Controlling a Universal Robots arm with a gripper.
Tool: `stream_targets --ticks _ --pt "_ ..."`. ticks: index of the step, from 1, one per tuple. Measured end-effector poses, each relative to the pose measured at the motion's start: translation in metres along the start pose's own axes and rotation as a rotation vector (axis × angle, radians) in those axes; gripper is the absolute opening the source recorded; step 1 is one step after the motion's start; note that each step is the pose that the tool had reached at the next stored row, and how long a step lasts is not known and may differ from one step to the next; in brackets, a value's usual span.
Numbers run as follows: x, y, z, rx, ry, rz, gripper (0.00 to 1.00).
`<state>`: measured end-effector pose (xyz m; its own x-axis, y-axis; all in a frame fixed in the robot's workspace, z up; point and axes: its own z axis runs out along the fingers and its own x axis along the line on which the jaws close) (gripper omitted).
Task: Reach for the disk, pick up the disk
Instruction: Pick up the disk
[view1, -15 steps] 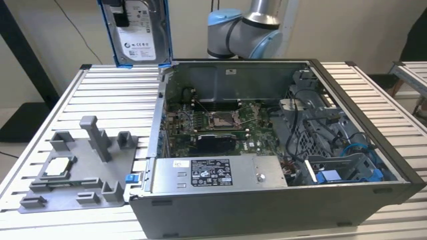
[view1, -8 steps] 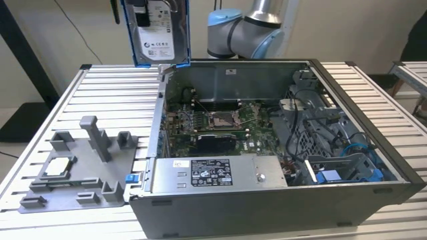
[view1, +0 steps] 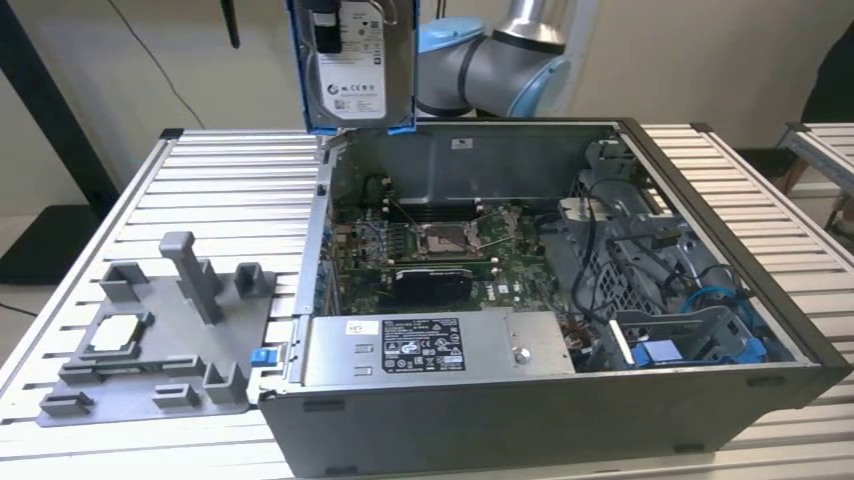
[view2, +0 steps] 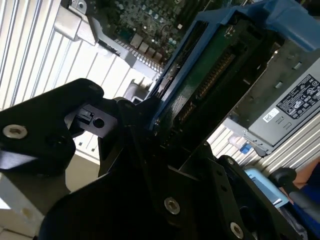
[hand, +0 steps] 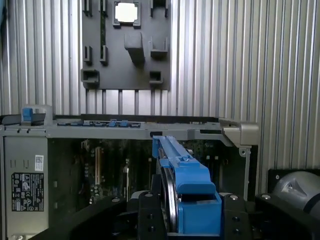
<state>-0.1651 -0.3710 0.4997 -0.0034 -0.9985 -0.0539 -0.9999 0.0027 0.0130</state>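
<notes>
The gripper is clamped on the disk, whose blue frame is pinched between the black fingers in the first wrist view. In the exterior view the disk is held upright in the air, label outward, above the far edge of the open computer case, clear of its interior. Behind the case the robot arm is seen. Inside the case, along its near wall, a grey metal box is mounted. Beside the case, toward the exterior view's left, a grey fixture plate carrying a small pale chip is laid on the slatted table.
</notes>
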Motion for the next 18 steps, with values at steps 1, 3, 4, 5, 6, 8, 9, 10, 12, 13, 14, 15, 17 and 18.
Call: stream_targets --ticks 1,3,4,5,6,8,9,10,12,13,14,15,17,18 --pt "0.0 -0.0045 -0.0001 -0.0003 0.0 0.0 0.0" --pt "0.0 -0.0135 -0.0002 -0.0008 0.0 0.0 0.0" --pt "0.0 -0.0182 -0.0002 -0.0011 0.0 0.0 0.0" --pt "-0.0001 -0.0227 -0.0003 -0.0013 0.0 0.0 0.0" --pt "-0.0001 -0.0272 -0.0004 -0.0014 0.0 0.0 0.0" --pt "-0.0001 -0.0361 -0.0005 -0.0017 0.0 0.0 0.0" --pt "-0.0001 -0.0407 -0.0006 -0.002 0.0 0.0 0.0" --pt "-0.0001 -0.0455 -0.0006 -0.0022 0.0 0.0 0.0" --pt "-0.0001 -0.0544 -0.0007 -0.0025 0.0 0.0 0.0" --pt "-0.0001 -0.0589 -0.0008 -0.0028 0.0 0.0 0.0" --pt "-0.0001 -0.0634 -0.0008 -0.0029 0.0 0.0 0.0" --pt "-0.0001 -0.0677 -0.0009 -0.003 0.0 0.0 0.0" --pt "-0.0001 -0.0768 -0.001 -0.0033 0.0001 0.0 0.0" --pt "-0.0001 -0.081 -0.0011 -0.0034 0.0 0.0 0.0"
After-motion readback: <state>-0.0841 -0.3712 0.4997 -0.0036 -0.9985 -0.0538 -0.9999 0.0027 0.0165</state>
